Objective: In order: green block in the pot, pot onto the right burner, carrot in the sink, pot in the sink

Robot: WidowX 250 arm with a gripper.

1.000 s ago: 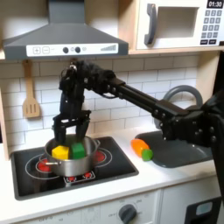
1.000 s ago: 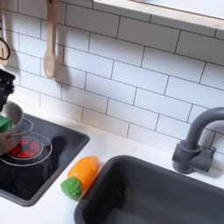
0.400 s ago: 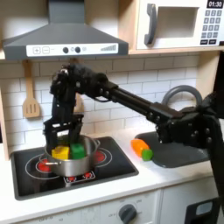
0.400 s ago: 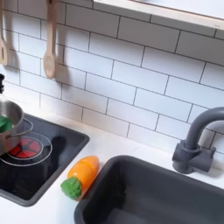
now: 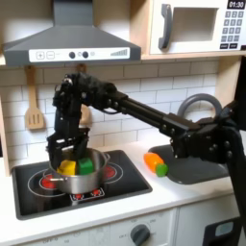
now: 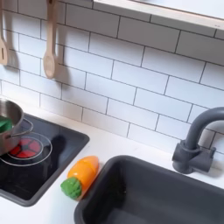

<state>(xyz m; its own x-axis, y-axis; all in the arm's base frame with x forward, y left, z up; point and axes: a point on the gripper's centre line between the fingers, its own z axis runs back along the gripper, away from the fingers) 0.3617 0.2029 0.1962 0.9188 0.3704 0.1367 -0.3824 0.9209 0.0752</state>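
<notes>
First exterior view: shiny round pot.

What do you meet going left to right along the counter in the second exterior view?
The pot at the left edge with the green block inside → the red burner ring → the carrot lying on the white counter → the sink → the faucet.
</notes>
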